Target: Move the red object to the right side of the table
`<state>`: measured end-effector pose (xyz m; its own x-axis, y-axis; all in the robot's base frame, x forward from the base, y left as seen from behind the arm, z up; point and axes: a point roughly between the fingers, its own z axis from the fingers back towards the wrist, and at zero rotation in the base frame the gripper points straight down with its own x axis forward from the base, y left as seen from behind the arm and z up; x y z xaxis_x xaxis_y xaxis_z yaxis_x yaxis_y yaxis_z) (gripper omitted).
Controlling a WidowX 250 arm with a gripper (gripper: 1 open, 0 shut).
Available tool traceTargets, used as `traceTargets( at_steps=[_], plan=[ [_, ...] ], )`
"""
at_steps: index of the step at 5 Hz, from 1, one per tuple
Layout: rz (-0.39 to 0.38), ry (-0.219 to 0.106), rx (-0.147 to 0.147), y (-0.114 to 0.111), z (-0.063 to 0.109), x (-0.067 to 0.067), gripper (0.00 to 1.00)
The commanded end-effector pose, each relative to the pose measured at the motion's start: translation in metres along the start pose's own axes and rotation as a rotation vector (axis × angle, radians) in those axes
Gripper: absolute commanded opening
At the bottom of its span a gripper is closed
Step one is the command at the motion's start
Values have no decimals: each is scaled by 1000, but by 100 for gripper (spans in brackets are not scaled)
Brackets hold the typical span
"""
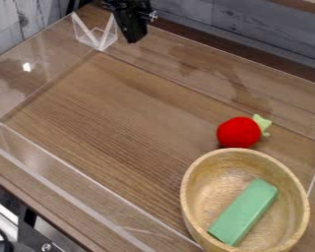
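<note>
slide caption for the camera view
Red toy fruit beside a wooden bowl holding a green block; tool far off at the back of the table.

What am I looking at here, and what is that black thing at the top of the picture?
This is a single camera view, looking down at an angle onto a wood-grain table fenced by low clear walls. The black thing is the robot arm's gripper, its two-fingered hand. Its fingers are closed together. It hangs over the far edge, well away from everything else. On the table lies a red toy fruit with a green tip, which the gripper does not hold. Next to it, nearer the camera, stands a round wooden bowl with a green block lying inside.
</note>
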<state>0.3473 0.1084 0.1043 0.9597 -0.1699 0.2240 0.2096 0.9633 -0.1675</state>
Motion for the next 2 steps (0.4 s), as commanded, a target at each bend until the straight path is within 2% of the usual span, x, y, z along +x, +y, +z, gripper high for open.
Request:
traceTargets(
  at_steps=[1,2],
  plan=[
    [-23,-82,49,9,8,28,0],
    [-6,-56,46,2,18,-9,0]
  ],
)
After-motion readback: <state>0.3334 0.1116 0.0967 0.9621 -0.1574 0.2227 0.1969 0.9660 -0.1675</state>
